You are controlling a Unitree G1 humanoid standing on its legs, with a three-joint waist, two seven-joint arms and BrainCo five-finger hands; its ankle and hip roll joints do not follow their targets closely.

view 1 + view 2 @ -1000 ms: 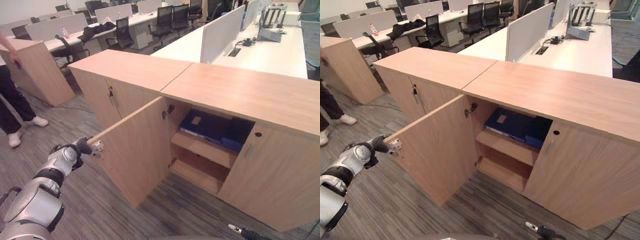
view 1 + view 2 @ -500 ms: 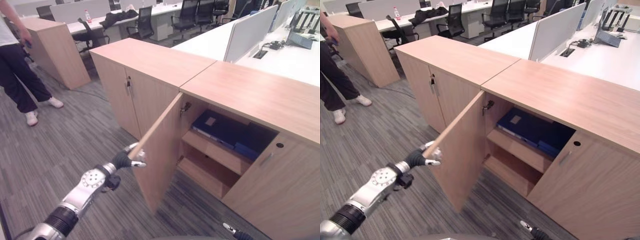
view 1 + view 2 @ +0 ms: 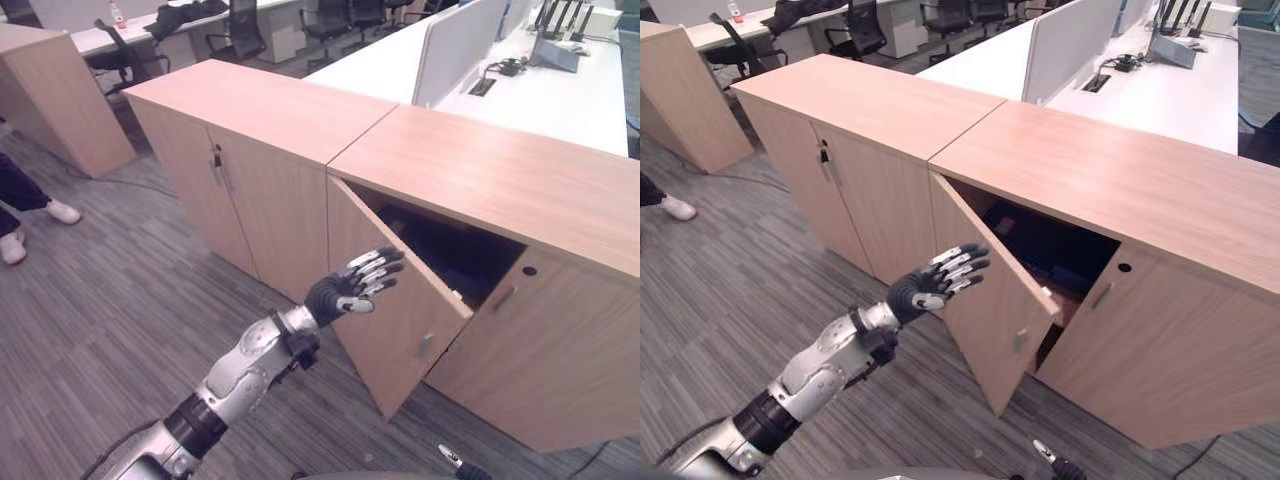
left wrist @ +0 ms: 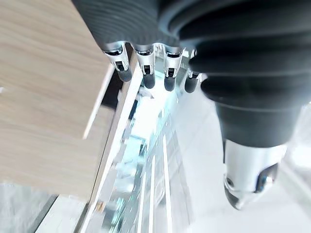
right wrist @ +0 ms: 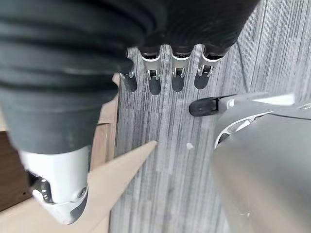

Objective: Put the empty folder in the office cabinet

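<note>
The left robot hand (image 3: 352,288) sits at the centre of the left eye view, raised from the lower left on its arm, with its fingers (image 3: 381,262) straight and spread, grasping nothing. The fingertips lie over the outer face of the cabinet door (image 3: 395,300), at or just off its surface; contact cannot be told from these views. In the left wrist view the same released fingers (image 4: 146,73) point along the pale wood panel.

The office cabinet (image 3: 500,190) fills the right half of the frame, its wooden top bare. Its left door stands partly ajar, swung to a narrow angle, with a small metal handle (image 3: 425,345) high on the face. Through the gap behind the door's top edge the inside is dark, and the folder (image 3: 1060,275) can be made out only as a dim blue shape inside the cabinet, right of centre; its exact resting place is hard to tell.

A second cabinet (image 3: 240,110) with closed doors adjoins at upper left. A person's shoe (image 3: 62,211) shows at the far left edge on the grey carpet floor (image 3: 110,300).

The right robot hand (image 5: 165,73) appears in its own wrist view with relaxed, straight fingers above the carpet, empty.
</note>
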